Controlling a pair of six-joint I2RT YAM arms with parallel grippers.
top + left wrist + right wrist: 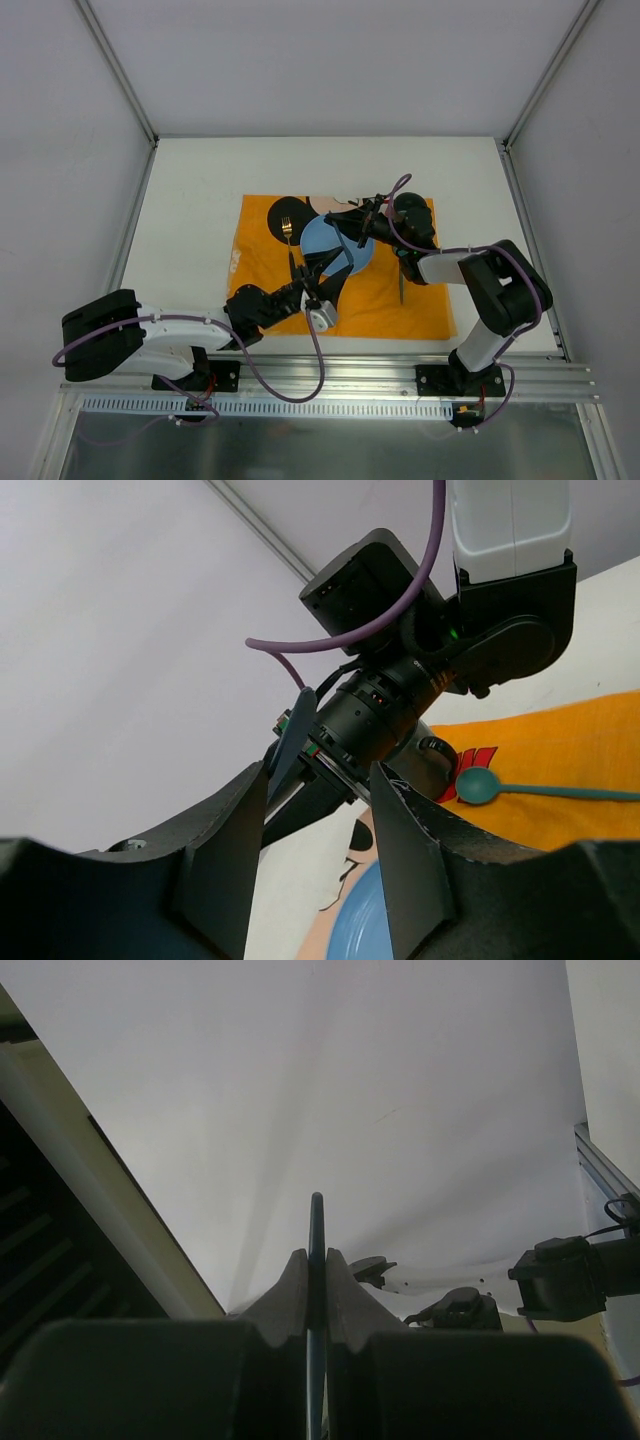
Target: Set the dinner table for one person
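On the white dinner table (190, 200) lies an orange placemat (270, 275) with a blue plate (318, 238) in its middle. A gold fork (288, 238) lies left of the plate and a teal spoon (400, 283) right of it. My right gripper (315, 1260) is shut on a thin blue knife (316, 1222), held above the plate's far right side (352, 222). The left gripper (318, 780) hovers over the plate (365, 920), jaws partly apart with nothing between them. The knife (293, 732) stands just beyond its left finger, and the spoon (480, 785) shows to the right.
Grey walls enclose the table on three sides, and an aluminium rail (330, 385) runs along the near edge by the arm bases. The two wrists are close together over the plate, with purple cables (315, 370) trailing from them.
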